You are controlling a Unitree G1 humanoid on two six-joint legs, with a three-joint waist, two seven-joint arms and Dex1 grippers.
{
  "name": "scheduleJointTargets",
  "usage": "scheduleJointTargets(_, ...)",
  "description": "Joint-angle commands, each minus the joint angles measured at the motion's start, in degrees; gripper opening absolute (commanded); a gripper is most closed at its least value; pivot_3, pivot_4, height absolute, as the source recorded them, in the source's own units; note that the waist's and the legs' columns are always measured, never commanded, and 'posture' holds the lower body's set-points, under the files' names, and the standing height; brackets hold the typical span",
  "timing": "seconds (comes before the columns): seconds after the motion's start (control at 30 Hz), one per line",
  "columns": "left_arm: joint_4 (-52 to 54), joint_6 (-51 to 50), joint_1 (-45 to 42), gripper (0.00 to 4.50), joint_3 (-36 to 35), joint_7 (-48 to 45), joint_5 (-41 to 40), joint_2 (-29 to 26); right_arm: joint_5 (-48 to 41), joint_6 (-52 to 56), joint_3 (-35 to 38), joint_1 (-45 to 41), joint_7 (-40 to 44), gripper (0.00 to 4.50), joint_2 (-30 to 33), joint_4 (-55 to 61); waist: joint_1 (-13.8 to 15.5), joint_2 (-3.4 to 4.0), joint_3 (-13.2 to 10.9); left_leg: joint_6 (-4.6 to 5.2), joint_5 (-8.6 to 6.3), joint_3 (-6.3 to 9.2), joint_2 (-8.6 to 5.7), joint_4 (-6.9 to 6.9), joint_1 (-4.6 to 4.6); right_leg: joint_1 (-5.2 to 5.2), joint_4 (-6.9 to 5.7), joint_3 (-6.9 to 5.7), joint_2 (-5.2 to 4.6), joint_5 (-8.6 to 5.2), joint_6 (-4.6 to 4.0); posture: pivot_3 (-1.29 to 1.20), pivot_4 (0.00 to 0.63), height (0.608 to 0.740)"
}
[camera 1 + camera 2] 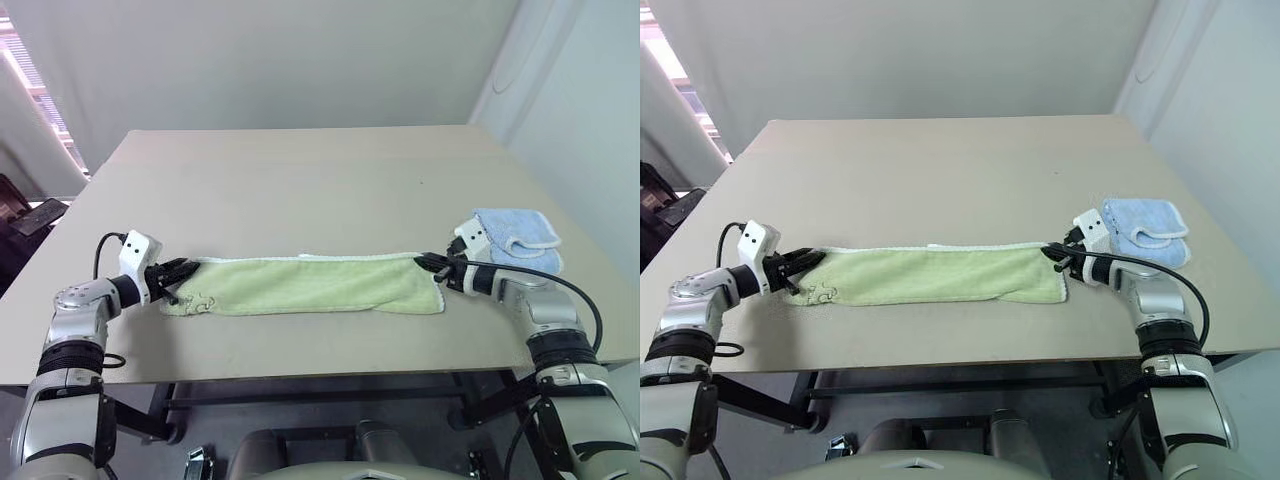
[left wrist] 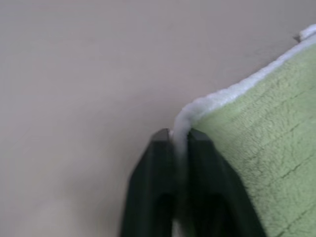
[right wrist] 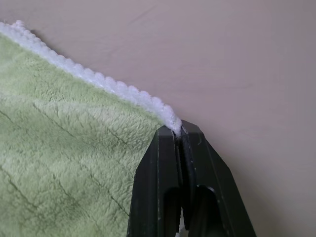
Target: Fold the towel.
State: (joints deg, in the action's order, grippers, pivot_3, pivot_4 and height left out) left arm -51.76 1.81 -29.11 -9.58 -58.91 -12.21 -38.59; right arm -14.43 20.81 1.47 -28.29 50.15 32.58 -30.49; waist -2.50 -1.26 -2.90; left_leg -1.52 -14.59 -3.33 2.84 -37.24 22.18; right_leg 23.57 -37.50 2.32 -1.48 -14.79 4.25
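Towel [image 1: 305,286] folded into a long strip near the desk's [image 1: 300,180] front edge, pinched at both ends.

Light green terry with white stitched edging and a small dark logo by the left end, it lies flat, a blue cloth [image 1: 515,238] just beyond its right end. Left end effector [image 2: 180,136] and right end effector [image 3: 178,129] each clamp a far corner's edging; probably best to release both together, low, so the layers stay aligned.
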Motion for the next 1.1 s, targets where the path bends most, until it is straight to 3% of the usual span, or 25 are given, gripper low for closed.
scheduleJointTargets(0.03, -0.5, 1.1, -2.4, 1.94, -1.6, 0.5, -0.8, -0.4, -1.4, 0.5, 2.0, -1.9, 0.2, 0.92, -0.1, 2.0, 0.0, 0.0, 0.0, 0.0, 0.0, 0.0, 0.0, -0.01, 0.0, 0.0, 0.0, 0.0, -0.01, 0.0, 0.0, 0.0, 0.0, 0.729)
scheduleJointTargets(0.27, 3.3, -0.9, -1.8, 4.49, -3.0, 1.4, -2.4, -0.7, -6.2, 7.7, 6.8, -0.8, -1.7, 3.58, 1.0, 8.8, -0.1, 0.0, 0.0, 0.0, 0.0, 0.0, 0.0, 0.01, 0.01, 0.03, -0.01, 0.0, 0.0, 0.08, 0.14, 0.0, 0.0, 0.729)
scheduleJointTargets(0.37, 9.8, -4.2, 0.8, 4.5, -3.9, -0.1, -4.7, -1.4, -11.6, 19.4, 11.1, -0.9, -3.3, 4.46, 2.5, 12.3, -0.1, 0.0, 0.0, 0.0, 0.0, 0.01, 0.0, 0.01, 0.06, 0.06, -0.02, 0.0, -0.02, 0.08, 0.13, 0.0, 0.0, 0.729)
scheduleJointTargets(0.57, 30.2, -17.7, 8.0, 4.5, -7.1, 0.4, -12.7, -1.6, -25.3, 41.0, 21.4, 3.9, -6.0, 4.46, 3.7, 23.8, 0.0, 0.01, 0.0, 0.0, 0.0, 0.04, 0.02, 0.04, 0.16, 0.14, -0.01, 0.0, -0.09, 0.0, -0.01, 0.0, 0.0, 0.729)
scheduleJointTargets(0.63, 37.4, -21.0, 11.3, 4.5, -5.9, 0.8, -13.8, -1.0, -25.9, 40.5, 24.0, 8.1, -9.3, 4.46, 2.3, 29.9, 0.0, 0.0, 0.0, 0.0, 0.0, 0.04, 0.02, 0.04, 0.14, 0.13, -0.01, 0.0, -0.08, 0.0, -0.01, 0.0, 0.0, 0.729)
scheduleJointTargets(0.73, 46.2, -25.2, 15.5, 4.5, -3.2, 1.9, -14.9, 0.6, -34.1, 51.3, 31.2, 11.4, -15.8, 4.46, -2.7, 33.9, 0.0, 0.03, 0.0, 0.0, 0.0, 0.03, 0.02, 0.06, 0.08, 0.07, 0.03, 0.0, -0.08, -0.01, -0.01, 0.0, 0.0, 0.729)
scheduleJointTargets(0.97, 53.0, -30.0, 19.2, 4.5, 2.0, 2.8, -14.2, 1.9, -41.9, 68.9, 39.8, 12.9, -23.7, 4.46, -6.8, 33.8, -0.2, 0.05, 0.0, 0.01, 0.01, 0.03, 0.02, -0.04, -0.08, -0.05, 0.01, 0.04, -0.03, 0.06, -0.06, 0.0, 0.0, 0.729)
scheduleJointTargets(1.1, 53.0, -29.9, 18.6, 4.5, 2.9, 3.1, -14.1, 2.3, -48.9, 71.7, 38.7, 15.6, -28.3, 4.46, -4.0, 29.6, -0.2, 0.06, 0.0, 0.01, 0.01, 0.07, 0.02, 0.01, -0.05, -0.03, 0.08, 0.03, 0.02, 0.05, -0.06, 0.0, 0.0, 0.729)
